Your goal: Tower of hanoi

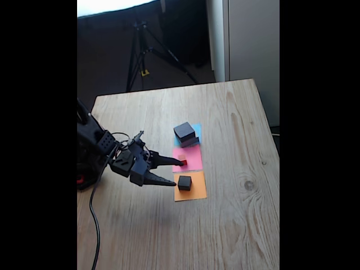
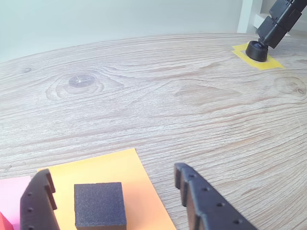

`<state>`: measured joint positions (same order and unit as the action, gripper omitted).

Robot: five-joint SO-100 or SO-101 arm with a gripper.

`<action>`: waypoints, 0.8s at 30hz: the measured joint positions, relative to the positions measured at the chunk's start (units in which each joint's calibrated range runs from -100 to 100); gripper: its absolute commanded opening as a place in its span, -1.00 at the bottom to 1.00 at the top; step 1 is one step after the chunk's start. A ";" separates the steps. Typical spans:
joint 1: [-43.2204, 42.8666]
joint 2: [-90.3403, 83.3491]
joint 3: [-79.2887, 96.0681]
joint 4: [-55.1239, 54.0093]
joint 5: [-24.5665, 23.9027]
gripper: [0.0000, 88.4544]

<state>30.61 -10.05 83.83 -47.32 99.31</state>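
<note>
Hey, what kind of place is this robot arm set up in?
Probably a home or hobby workspace rather than a factory: a wooden table by a wall, a camera tripod on the dark floor behind it, and coloured paper squares laid out as markers for small blocks.

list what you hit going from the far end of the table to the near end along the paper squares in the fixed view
black slab on grey slab on the blue square → tiny red cube on the pink square → small black cube on the orange square
</note>
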 measured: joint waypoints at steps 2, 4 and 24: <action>-0.52 3.68 -0.09 -3.84 0.00 -0.32; -0.72 7.27 -0.17 -7.29 0.00 -0.32; -1.86 28.39 -8.60 -22.98 0.00 -0.30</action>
<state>28.76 18.34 75.23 -70.30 99.31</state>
